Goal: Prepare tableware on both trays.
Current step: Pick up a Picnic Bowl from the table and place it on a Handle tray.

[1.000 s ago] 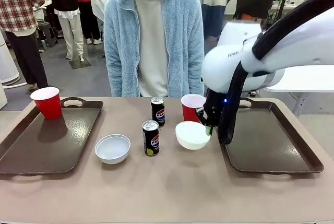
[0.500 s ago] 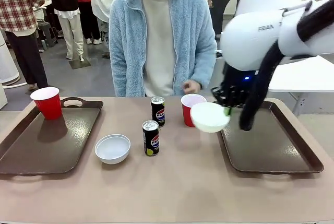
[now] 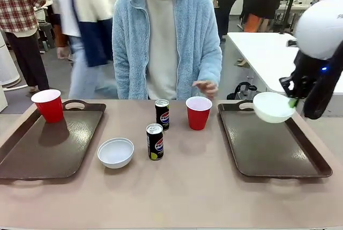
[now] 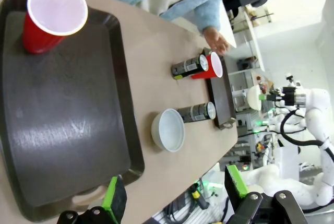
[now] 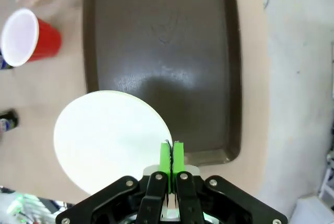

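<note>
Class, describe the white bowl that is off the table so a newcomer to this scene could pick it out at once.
Find the dark brown tray on the robot's right. In the air by that tray, the right gripper pinches the rim of a small round white bowl. The other white bowl rests on the table beside a black can.

White bowl (image 3: 272,106), dark brown tray (image 3: 268,147)
</note>
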You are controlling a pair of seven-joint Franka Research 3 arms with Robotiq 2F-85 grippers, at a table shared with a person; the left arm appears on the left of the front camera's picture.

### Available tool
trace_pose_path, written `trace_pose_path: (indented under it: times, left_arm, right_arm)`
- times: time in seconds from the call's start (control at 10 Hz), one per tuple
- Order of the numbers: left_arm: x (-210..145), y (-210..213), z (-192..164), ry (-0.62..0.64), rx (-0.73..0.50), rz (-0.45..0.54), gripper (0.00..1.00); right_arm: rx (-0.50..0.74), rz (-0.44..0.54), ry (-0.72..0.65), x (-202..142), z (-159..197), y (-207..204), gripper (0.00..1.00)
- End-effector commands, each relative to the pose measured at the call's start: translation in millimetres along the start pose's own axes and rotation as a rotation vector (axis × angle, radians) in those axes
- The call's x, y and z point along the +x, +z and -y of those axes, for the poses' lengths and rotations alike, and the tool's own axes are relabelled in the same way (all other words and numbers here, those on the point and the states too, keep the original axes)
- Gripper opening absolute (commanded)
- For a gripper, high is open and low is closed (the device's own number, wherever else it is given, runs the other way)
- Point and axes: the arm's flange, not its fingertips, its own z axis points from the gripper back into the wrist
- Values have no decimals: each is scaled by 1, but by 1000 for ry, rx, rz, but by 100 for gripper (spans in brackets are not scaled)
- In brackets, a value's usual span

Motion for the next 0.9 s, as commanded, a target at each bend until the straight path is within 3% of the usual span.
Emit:
trace_pose_path:
  times: [0.0,0.4,0.8]
  left_arm:
    - [0,1,1,-5,-18,9,100]
    - [0,1,1,-5,-18,9,100]
    - [0,1,1,-5,-18,9,100]
  right_arm:
    - [41,-8,-16,-5,10,-16,0]
    - [-8,-104,-35,2,27,-84,0]
    - [14,-82,-50,-12,25,-83,0]
